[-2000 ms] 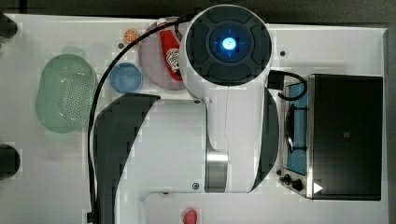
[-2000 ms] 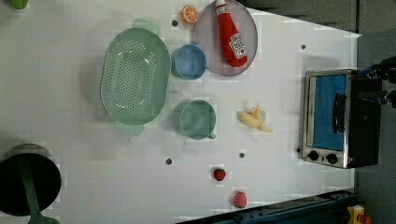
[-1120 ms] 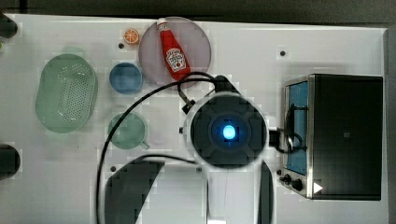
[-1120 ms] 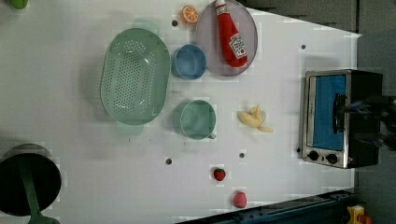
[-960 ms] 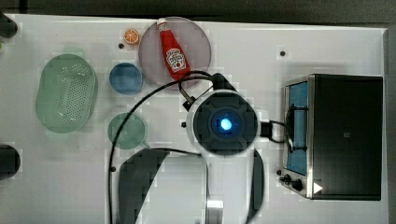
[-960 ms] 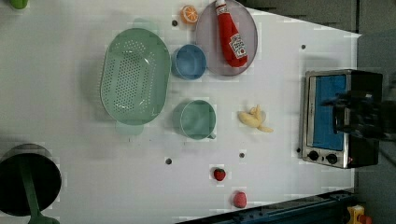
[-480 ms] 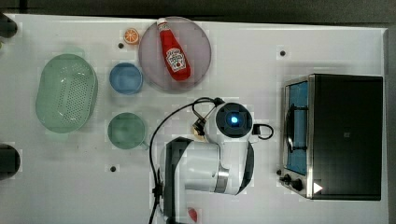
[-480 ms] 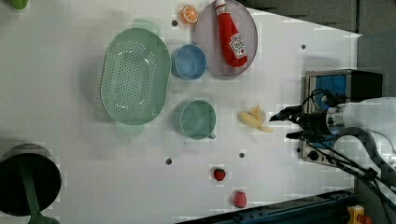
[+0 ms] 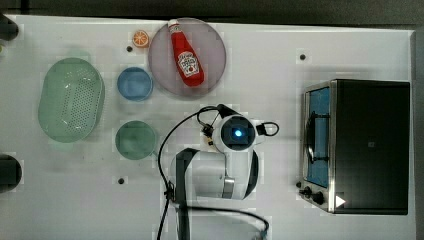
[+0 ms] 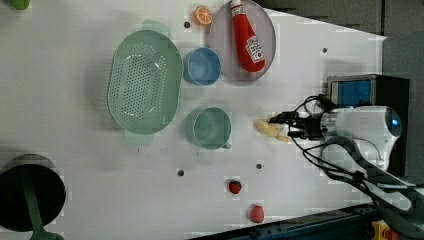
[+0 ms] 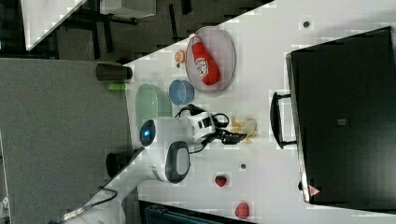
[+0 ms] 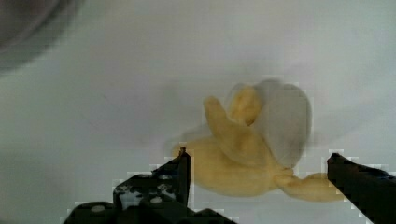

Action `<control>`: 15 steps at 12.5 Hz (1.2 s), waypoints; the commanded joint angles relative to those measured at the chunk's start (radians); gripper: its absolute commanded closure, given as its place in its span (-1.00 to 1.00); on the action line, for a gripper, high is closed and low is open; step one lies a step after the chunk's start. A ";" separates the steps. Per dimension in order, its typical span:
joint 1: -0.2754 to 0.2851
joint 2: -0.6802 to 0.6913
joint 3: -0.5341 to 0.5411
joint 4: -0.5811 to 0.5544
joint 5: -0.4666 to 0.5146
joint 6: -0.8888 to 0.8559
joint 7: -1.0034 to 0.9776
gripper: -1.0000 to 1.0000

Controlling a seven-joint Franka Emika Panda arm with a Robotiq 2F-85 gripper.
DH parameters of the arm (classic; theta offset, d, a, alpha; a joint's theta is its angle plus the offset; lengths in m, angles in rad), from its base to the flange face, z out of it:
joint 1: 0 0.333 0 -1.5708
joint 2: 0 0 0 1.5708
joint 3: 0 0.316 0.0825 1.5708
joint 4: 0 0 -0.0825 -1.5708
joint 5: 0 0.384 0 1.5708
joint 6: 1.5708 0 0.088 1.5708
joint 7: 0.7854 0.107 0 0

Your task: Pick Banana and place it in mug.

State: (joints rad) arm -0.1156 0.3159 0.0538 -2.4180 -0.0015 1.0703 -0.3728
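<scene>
Slipping is the main worry here: the banana (image 12: 252, 149) is a fan of curved peel segments lying loose on the white tabletop (image 10: 75, 165), and if the tool (image 12: 257, 175) clamps on a thin outer segment instead of the thicker body, I judge the toy could twist free or skid away toward the toaster oven (image 10: 367, 95). A second risk comes later (the mug's mouth is not much wider than the banana), so an off-centre release could leave it hung on the rim of the teal mug (image 10: 212, 128). In the left view the banana sits between mug and toaster oven, apart from both. The tool stands spread wide, its two dark fingers (image 12: 168, 179) flanking the banana, gripping nothing; whether either tip touches it I cannot tell.
</scene>
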 commanded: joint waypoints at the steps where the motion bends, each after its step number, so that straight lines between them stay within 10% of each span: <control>1: 0.001 0.020 0.003 -0.027 0.016 0.057 -0.058 -1.00; 2: 0.001 0.035 0.003 -0.026 0.015 0.080 -0.056 -1.00; 8: 0.001 0.037 0.004 -0.032 0.016 0.129 -0.056 0.42; 15: 0.001 -0.301 0.001 0.063 0.015 -0.281 -0.056 0.42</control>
State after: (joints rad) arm -0.1016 0.0706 0.0484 -2.4395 0.0238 0.8657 -0.4226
